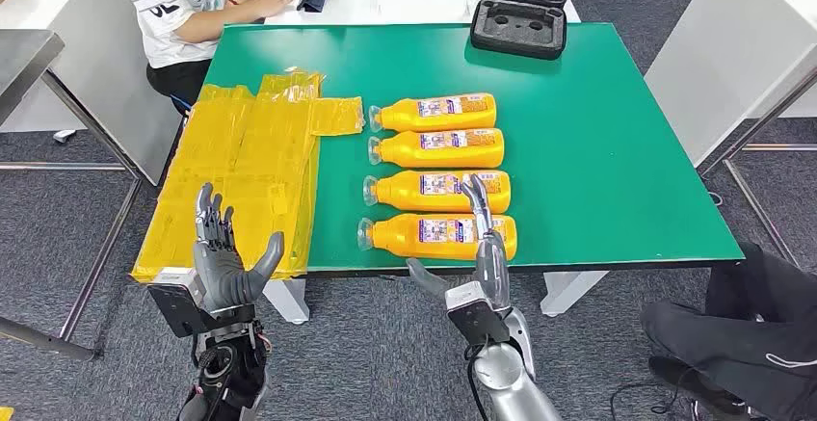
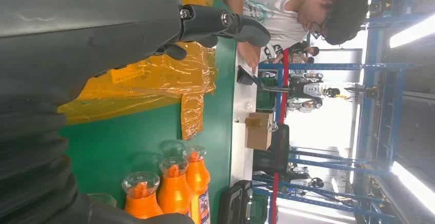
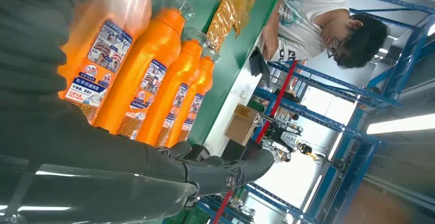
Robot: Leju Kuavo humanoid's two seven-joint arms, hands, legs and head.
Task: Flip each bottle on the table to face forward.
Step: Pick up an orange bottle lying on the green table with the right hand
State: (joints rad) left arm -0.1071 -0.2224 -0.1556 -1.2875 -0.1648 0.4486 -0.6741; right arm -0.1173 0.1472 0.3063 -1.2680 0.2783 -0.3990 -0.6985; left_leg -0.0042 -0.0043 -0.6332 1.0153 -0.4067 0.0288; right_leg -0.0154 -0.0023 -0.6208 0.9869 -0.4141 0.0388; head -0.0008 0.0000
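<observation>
Bottles are laid in a row on the bench, nearest one just under the spread, empty right robot hand; left robot hand is held open and empty; a grasp-and-flip is likely called for next.

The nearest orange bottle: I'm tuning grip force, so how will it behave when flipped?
The nearest orange bottle lies on its side on the green table and looks rounded, so it may roll. Its glossy plastic is probably slippery. It looks full, so likely fairly heavy.
</observation>
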